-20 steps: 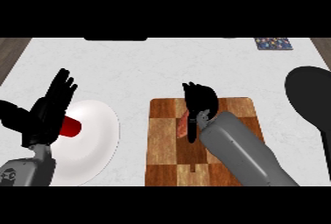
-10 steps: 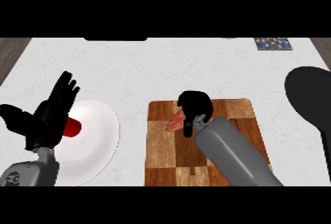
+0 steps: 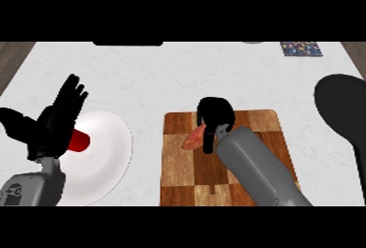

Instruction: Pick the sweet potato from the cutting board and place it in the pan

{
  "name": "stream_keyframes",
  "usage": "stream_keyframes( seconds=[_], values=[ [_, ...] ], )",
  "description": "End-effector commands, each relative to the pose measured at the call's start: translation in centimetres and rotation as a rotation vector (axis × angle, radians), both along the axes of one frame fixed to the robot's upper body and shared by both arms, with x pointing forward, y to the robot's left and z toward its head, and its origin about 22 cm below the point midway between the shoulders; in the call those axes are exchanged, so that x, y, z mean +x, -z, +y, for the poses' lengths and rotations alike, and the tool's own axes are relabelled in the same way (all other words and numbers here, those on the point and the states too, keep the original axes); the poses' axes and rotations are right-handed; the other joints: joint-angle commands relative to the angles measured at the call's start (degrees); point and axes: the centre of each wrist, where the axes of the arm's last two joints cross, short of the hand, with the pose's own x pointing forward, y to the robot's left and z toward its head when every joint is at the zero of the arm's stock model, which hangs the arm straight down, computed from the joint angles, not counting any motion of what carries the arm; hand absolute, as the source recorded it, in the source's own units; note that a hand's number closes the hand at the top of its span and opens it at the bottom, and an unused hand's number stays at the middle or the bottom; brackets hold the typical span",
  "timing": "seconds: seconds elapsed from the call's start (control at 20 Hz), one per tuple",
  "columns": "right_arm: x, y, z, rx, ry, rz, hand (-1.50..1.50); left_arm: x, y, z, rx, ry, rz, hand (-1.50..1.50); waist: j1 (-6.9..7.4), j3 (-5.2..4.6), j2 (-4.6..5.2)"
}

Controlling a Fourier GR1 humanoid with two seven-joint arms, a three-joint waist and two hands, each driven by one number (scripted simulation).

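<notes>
Mostly, the sweet potato [image 3: 191, 140] was hidden: we saw only an orange-brown sliver of it, elongated and tilted, showing at the left side of the right hand [image 3: 214, 115]. That hand's black fingers were curled down round it, grasping it over the cutting board [image 3: 178, 189], and we could not tell whether the sweet potato touched the wood or hung clear of it. Well to the right of this hand lay the black pan [image 3: 343, 109], cut off by the view's edge. The left hand [image 3: 52, 123] rested open, fingers up, at the view's left, covering part of a red object [image 3: 80, 141] on the white plate [image 3: 111, 155] beneath it; what that object was we could not make out.
</notes>
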Motion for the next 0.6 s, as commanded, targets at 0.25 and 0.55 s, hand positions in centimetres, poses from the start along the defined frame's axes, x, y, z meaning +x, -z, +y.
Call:
stream_keyframes(
  seconds=[0.25, 0.55],
  values=[
    [-1.1, 0.5, -2.5, -0.009, 0.159, -0.175, 1.50, 0.1, -0.7, 0.5, 0.002, -0.010, 0.009, 0.00, -0.50, 0.16, 0.35],
    [2.2, -4.1, -10.8, -0.135, 0.391, -0.349, 1.50, -1.0, -0.3, 0.0, 0.027, -0.019, -0.003, 0.00, -0.79, 0.17, 0.06]
  ],
)
